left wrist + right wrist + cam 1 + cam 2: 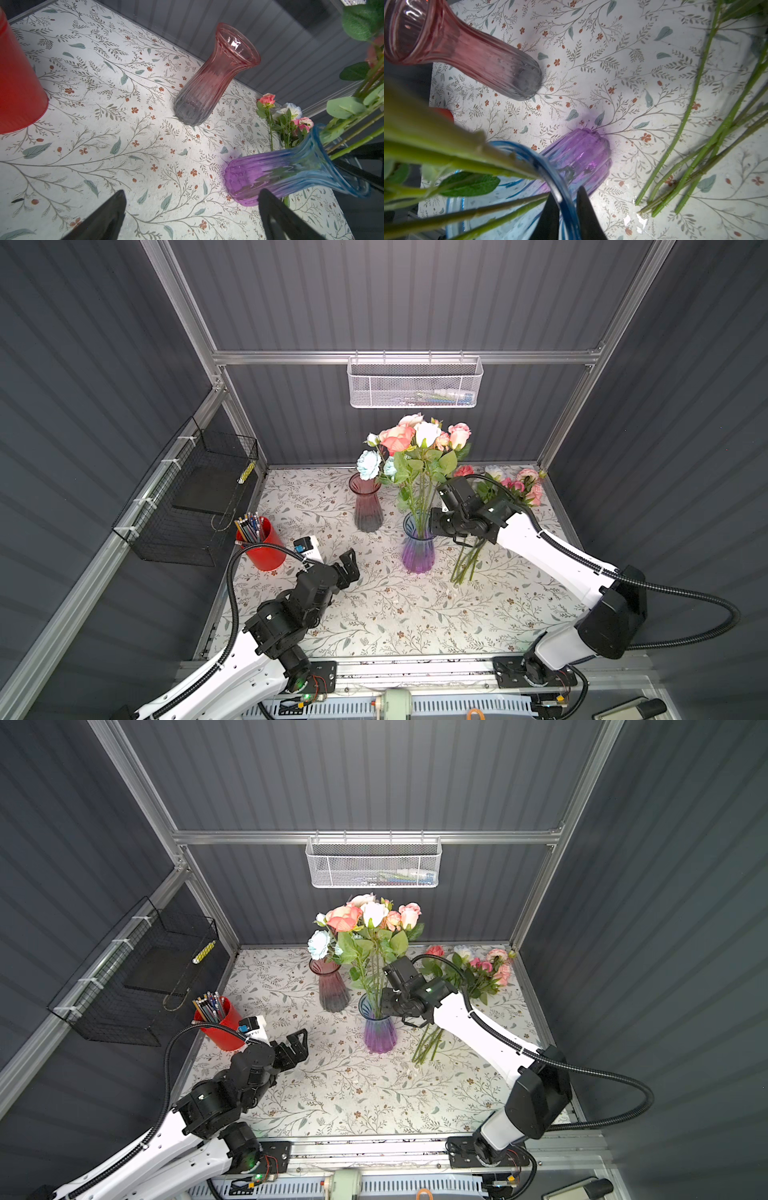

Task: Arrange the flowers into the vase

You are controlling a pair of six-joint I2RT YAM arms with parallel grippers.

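Flowers (419,439): approx half in purple vase (417,549); loose bunch (517,487) waits on table (374,614), pink vase (368,506) empty. R gripper (566,193) pinches blue rim; L gripper (192,191) spread, idle.

The right gripper (566,201) had its two black fingers pinched on the blue rim of a ribbed purple-and-blue glass vase (581,153), one finger inside and one outside. Leafy green flower stems (446,158) leaned out of its mouth. Loose green stems (695,162) lay on the floral-printed bench (612,62) beside it. An empty ribbed pink-to-grey glass vase (477,56) stood near.
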